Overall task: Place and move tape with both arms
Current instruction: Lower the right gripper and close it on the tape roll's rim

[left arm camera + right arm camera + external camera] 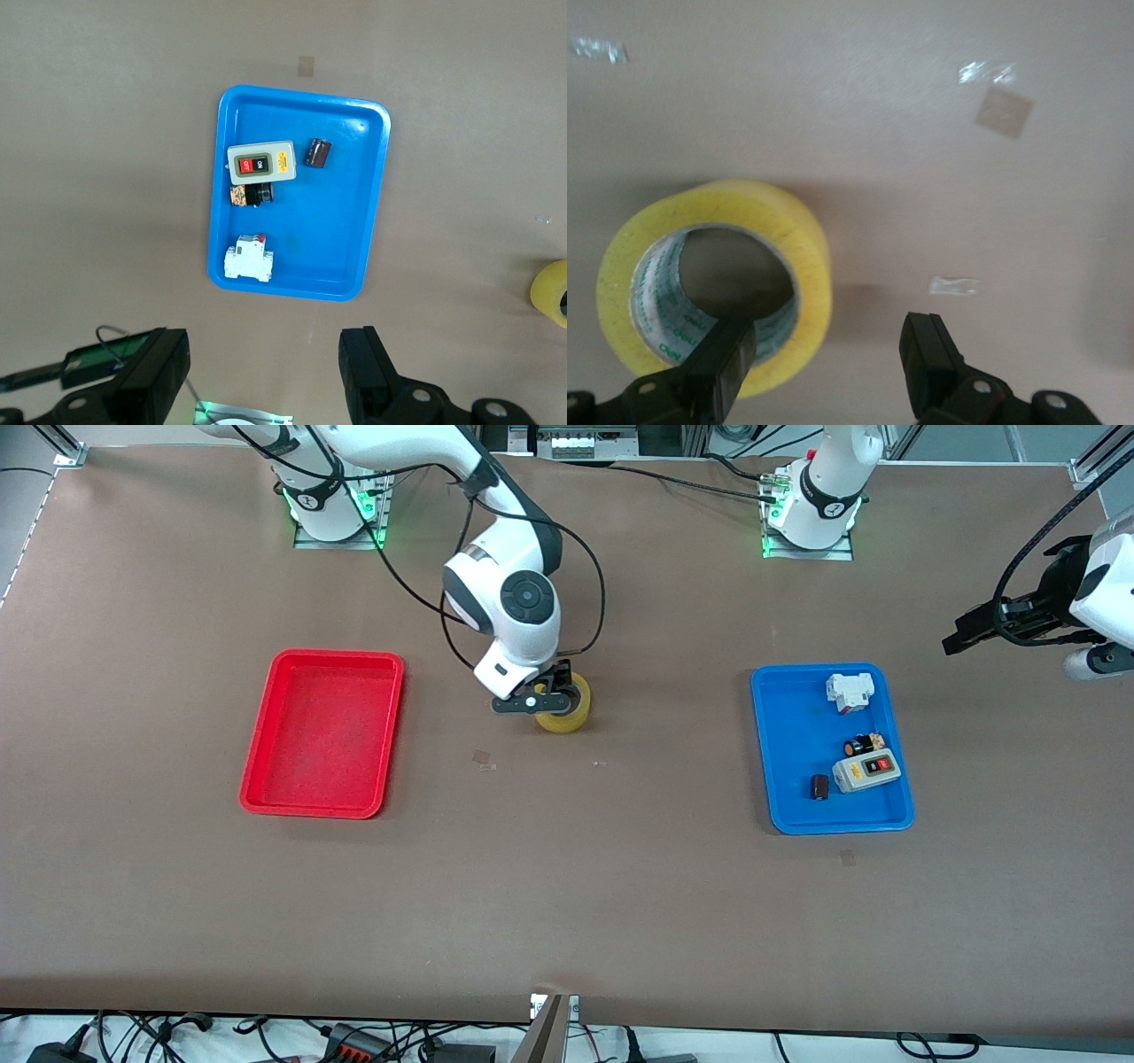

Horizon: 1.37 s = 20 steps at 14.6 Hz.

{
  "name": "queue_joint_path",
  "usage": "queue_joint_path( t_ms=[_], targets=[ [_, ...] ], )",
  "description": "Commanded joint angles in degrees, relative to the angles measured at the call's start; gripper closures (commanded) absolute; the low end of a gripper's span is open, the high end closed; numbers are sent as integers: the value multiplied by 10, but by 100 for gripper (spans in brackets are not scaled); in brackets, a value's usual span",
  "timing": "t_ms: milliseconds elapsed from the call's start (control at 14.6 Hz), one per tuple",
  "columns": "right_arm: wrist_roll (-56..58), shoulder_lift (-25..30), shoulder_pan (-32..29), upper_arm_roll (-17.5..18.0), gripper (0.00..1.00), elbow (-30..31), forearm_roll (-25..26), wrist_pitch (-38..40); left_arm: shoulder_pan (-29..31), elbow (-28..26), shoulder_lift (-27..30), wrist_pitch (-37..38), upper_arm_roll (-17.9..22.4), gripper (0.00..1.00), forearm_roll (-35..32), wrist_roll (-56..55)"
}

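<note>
The roll of yellow tape [565,710] lies flat on the brown table [620,895], with its hole facing up. It sits about midway between the red tray [323,732] and the blue tray [831,749]. From the tape, the red tray is at about 9 o'clock in the front view and the blue tray is at about 3 o'clock.

The right gripper [547,689] is low over the tape. In the right wrist view its fingers [932,354] are spread wide apart. One finger is over the tape's ring and the other is outside the roll. They hold nothing.

The left gripper [961,636] hangs in the air at the left arm's end of the table and waits. In the left wrist view its fingers [368,372] are wide open and empty.

The blue tray holds a grey switch box [866,771] with a red button, a white breaker [849,691], a small black and orange part [861,745] and a small dark part [820,786].
</note>
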<state>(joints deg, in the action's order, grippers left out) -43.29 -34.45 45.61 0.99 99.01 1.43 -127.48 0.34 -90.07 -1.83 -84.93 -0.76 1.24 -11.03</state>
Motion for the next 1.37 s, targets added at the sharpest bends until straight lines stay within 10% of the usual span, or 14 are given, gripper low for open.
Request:
queue_joint_path(
  t_ms=[0,411,890,1301],
  targets=[
    [-15,-13,11,-5,2,0,-4,-28,-7,17,-23,-1,8,0,7,13],
    [-14,-31,8,-6,18,6,-2,-59,-10,20,-21,4,-5,0,9,17],
    [-14,-14,0,-11,94,5,0,-61,-30,24,-18,-2,-2,0,2,13],
    [18,106,-70,-11,98,13,1,67,-31,21,-19,-24,-4,0,6,12]
  ],
)
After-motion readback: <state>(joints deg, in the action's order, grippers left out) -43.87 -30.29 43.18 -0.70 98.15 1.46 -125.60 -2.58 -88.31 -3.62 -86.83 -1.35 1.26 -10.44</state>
